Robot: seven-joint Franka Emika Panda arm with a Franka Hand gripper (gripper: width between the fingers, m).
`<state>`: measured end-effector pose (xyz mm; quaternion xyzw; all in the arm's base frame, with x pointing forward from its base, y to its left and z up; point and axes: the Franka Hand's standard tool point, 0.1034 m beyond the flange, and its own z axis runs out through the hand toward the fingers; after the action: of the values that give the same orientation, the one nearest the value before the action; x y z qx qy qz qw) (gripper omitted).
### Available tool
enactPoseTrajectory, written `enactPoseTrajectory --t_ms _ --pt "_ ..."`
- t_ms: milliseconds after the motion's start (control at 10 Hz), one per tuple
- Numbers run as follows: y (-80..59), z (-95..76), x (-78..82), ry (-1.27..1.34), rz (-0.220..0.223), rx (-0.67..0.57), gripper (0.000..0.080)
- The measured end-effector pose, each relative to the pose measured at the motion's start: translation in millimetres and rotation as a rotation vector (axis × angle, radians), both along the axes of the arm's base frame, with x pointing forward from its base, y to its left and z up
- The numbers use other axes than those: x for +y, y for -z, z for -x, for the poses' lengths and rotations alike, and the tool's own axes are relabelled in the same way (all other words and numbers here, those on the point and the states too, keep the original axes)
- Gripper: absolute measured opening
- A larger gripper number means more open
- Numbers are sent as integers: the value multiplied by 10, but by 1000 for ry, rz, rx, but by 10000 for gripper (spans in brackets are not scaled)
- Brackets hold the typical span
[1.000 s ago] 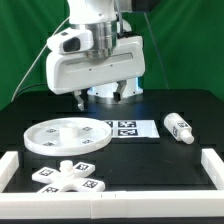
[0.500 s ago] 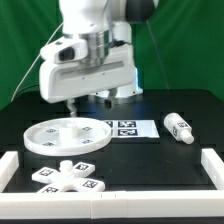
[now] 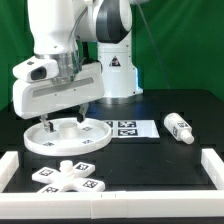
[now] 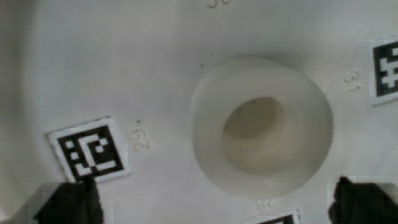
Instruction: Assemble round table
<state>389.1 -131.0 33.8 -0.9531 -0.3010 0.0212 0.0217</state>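
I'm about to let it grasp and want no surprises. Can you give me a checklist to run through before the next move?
1. Is the pincer open: ok, its fingertips stand wide apart with nothing between them.
2. Is the pincer above the round disc: ok, the central socket fills the wrist view.
3. Is the pincer lined up on the disc's rim: no, it is well inside the rim.
4. Is the leg out of the way: ok, it lies apart at the exterior view's right.
5. Is the cross base clear of the disc: ok, black table shows between them.
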Motion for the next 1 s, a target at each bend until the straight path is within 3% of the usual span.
enactPoseTrajectory --t_ms 400,700,900,1000 --pt "91 105 -71 12 -5 21 649" --pt "81 89 -61 23 5 2 649" --pt "74 81 -62 23 6 0 403" --pt "63 61 -75 24 9 -7 403"
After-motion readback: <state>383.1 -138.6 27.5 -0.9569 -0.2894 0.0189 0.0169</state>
